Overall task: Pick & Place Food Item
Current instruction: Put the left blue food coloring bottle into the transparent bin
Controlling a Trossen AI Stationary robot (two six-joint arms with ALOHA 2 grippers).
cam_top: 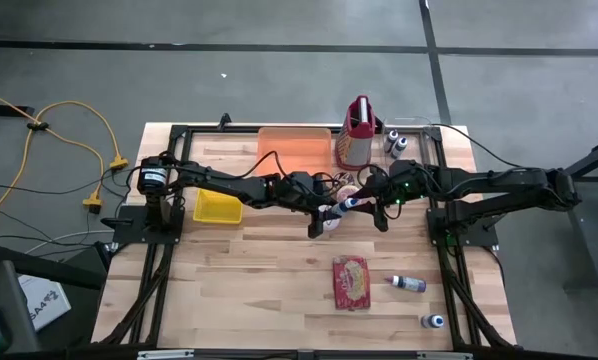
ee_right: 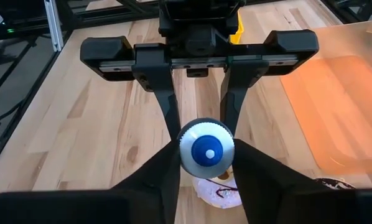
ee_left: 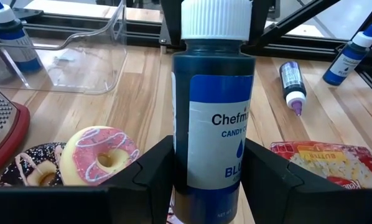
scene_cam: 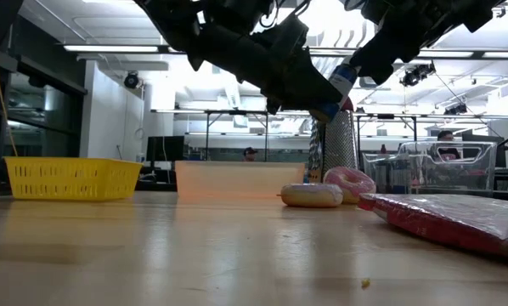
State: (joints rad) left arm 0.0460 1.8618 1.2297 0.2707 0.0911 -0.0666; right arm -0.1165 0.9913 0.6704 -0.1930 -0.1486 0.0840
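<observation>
**Blue bottle gripped from both ends above the worktop**

While the worktop (cam_top: pixel 279 290) carries an orange tray (cam_top: pixel 294 147), a yellow basket (cam_top: pixel 217 207) and a red packet (cam_top: pixel 350 281), both arms meet over its middle. The left claw (ee_left: pixel 208 171) clamps the body of the blue colouring bottle (ee_left: pixel 212 118), held in the air. The right claw (ee_right: pixel 206 163) stands narrow around the bottle's white cap (ee_right: pixel 206 148), fingers at its sides. Below, near the grater (cam_top: pixel 357 134), lie the pink donut (ee_left: pixel 100 155) and a chocolate donut (ee_left: pixel 30 169).
</observation>
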